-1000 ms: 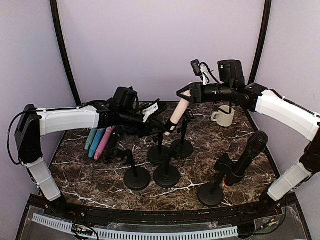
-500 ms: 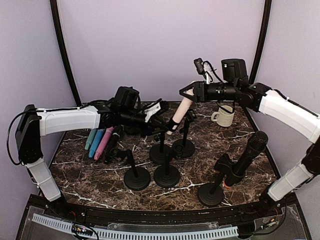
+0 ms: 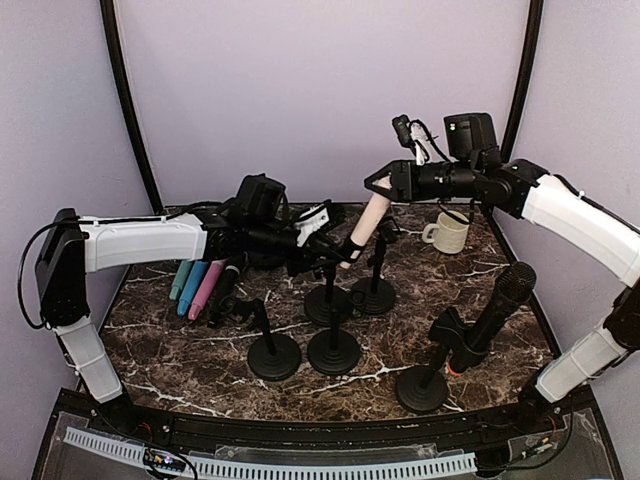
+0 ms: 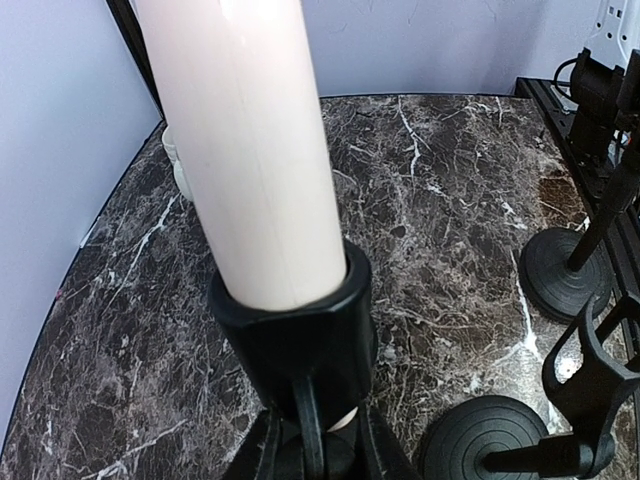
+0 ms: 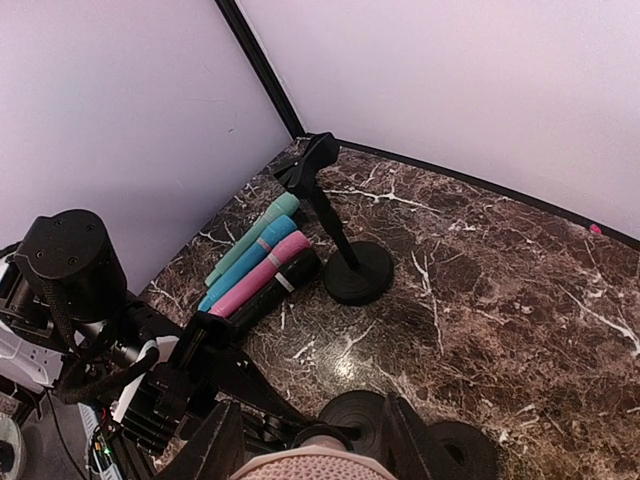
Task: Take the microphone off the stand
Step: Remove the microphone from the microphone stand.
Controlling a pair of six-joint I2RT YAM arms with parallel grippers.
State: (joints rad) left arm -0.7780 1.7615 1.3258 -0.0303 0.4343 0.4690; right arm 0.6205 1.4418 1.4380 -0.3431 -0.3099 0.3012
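Note:
A pale pink microphone leans up to the right, its lower end seated in the black clip of a stand. In the left wrist view its body fills the frame above the clip. My left gripper is shut on the stand just under the clip, its fingers flanking the stem. At the upper end, my right gripper is shut on the microphone's mesh head, a finger on each side.
Several coloured microphones lie side by side at the left. Empty black stands crowd the middle. A black microphone on a stand is at the right front, and a cream mug at the back right.
Both grippers have shifted a little to the right, carrying the microphone and the clip with them. The stand bases under them have also slid slightly right.

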